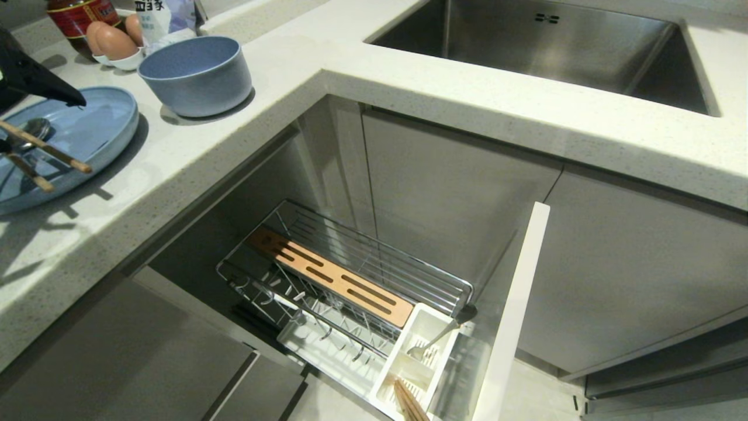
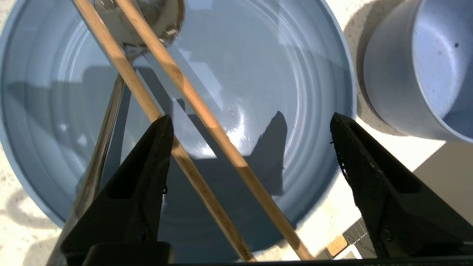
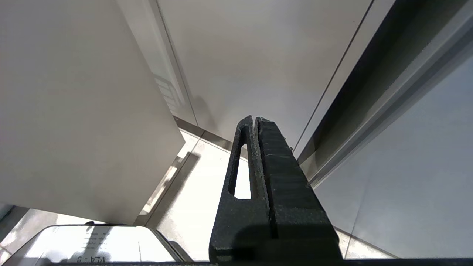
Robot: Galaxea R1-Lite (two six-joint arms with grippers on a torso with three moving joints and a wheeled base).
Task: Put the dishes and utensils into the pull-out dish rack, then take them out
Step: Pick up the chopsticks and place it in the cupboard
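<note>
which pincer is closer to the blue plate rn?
Left. The left pincer hangs open right above the blue plate, where two chopsticks and a spoon lie. The right pincer is shut, down by the cabinet fronts, plate out of its view.

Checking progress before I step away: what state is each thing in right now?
Left gripper: open, over the plate.
Right gripper: shut, parked.
Plate: on counter, holding chopsticks and spoon.
Bowl: upright, empty.
Dish rack: pulled out, utensils in caddy.
</note>
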